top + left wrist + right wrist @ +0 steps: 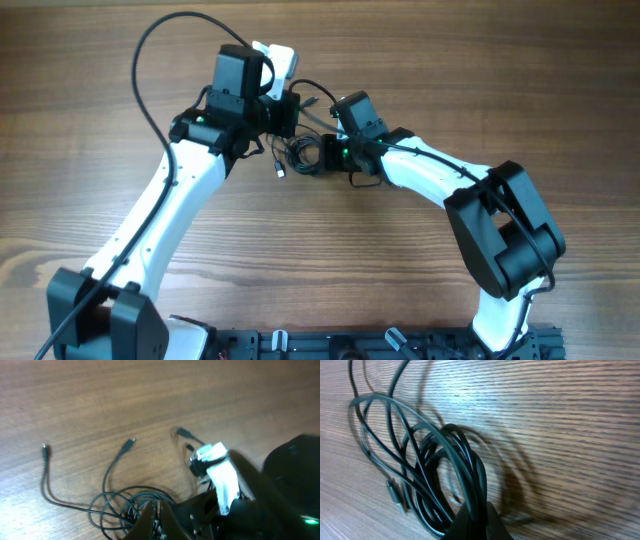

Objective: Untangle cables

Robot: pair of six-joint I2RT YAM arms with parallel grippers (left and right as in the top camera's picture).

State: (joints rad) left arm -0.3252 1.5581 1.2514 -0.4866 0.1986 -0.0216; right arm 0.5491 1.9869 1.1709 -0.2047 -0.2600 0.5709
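The right pincer [473,512] is clamping shut on the cables [298,155], the left pincer shut on nothing above the bunch. Its strands are running from the right pincer only, favouring an outward pull.

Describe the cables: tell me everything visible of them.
The cables are thin, black, rubbery-looking cords bunched in overlapping loops on the wooden table between both arms. Small grey plug ends lie splayed loose on the wood. Only the right gripper pinches part of the bunch.
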